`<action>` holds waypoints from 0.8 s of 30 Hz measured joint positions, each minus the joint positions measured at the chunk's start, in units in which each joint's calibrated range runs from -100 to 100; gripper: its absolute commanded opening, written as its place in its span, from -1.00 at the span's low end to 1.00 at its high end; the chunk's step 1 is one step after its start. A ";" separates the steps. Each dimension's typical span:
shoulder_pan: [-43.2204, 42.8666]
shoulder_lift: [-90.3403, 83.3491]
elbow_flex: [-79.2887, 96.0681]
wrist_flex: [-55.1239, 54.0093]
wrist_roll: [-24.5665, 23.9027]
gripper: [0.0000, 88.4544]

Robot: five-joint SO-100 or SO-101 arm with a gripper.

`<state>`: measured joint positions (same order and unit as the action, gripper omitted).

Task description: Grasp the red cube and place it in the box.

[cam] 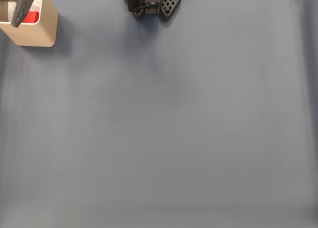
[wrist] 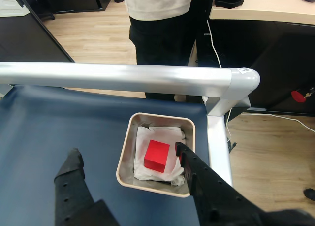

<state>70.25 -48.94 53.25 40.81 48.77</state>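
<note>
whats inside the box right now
In the wrist view the red cube sits on crumpled white padding inside the box. The open claw hovers above; one finger covers the box's near right corner.

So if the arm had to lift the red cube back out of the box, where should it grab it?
Probably from straight above, pinching two opposite flat sides of the red cube. The box walls block sideways approaches, and the cube sits on white padding.

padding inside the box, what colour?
White padding, under the red cube; clearest in the wrist view.
</note>
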 measured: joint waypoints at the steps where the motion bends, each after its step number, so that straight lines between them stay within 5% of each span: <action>1: 0.00 0.00 0.00 -0.08 0.00 -0.03; 5: 0.00 -0.52 0.99 -0.32 0.05 -0.17; 14: 0.00 -1.04 1.18 -0.64 0.05 -0.95; 24: -1.34 -1.04 1.18 -1.11 0.20 -1.00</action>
<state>68.92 -49.98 54.43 39.70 48.96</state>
